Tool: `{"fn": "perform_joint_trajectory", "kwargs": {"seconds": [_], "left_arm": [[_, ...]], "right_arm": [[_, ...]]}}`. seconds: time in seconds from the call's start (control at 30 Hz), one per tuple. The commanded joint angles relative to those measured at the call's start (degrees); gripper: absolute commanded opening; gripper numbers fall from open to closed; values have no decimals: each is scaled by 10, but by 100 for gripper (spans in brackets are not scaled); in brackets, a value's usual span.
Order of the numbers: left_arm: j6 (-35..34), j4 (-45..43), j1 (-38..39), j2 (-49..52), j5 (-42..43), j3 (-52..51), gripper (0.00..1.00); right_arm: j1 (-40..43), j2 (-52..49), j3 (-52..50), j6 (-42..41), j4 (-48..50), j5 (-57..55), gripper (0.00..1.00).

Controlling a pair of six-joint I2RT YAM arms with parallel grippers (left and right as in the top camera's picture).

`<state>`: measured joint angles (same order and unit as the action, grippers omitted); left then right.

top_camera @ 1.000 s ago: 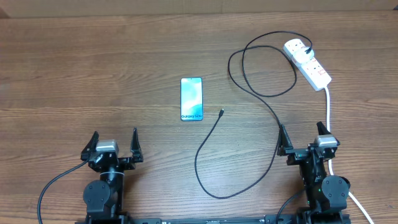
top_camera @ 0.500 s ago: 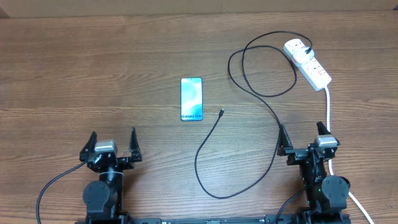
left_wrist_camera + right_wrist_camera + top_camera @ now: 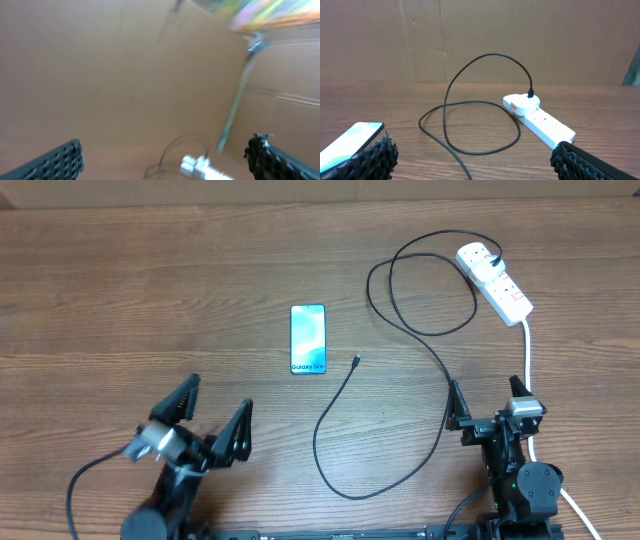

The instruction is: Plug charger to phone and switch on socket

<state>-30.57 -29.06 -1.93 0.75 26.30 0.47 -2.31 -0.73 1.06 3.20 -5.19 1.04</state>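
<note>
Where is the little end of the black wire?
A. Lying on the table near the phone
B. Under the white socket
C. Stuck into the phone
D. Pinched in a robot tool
A: the charger tip lies loose on the table, just right of the phone with a gap between them.

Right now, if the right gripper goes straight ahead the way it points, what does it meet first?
Possibly the brown wall at the back; it may pass above the charger cable's loop, but height is unclear, so which it meets first can't be told.
</note>
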Motion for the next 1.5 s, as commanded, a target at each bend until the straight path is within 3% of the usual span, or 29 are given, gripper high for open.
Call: {"fn": "perform_joint_trajectory", "kwargs": {"seconds": [0.0,0.1,0.27,0.43,0.57,0.67,0.77,0.9,1.0,1.17,1.27,1.47], "left_arm": [[-38,-84,-2,-4,4,0,100],[-37,-118,-2,-4,-49,31,100],[3,-28,-3,0,-51,129,100],[95,273,-3,85,-37,325,100],[217,551,-3,241,-23,530,100],[271,711,-3,371,3,670,100],[268,806,-3,473,89,767,100],[252,843,0,569,128,834,100],[225,920,48,658,70,912,100],[134,1074,189,795,-235,1071,100],[92,1142,248,877,-349,1154,100],[87,1132,279,980,-346,1202,100]], "right_arm": [[-3,5,-6,-2,4,-5,100],[-3,5,-6,-2,4,-5,100],[-3,5,-6,-2,4,-5,100],[-3,5,-6,-2,4,-5,100],[-3,5,-6,-2,4,-5,100],[-3,5,-6,-2,4,-5,100],[-3,5,-6,-2,4,-5,100],[-3,5,-6,-2,4,-5,100],[-3,5,-6,-2,4,-5,100],[-3,5,-6,-2,4,-5,100],[-3,5,-6,-2,4,-5,100],[-3,5,-6,-2,4,-5,100]]}}
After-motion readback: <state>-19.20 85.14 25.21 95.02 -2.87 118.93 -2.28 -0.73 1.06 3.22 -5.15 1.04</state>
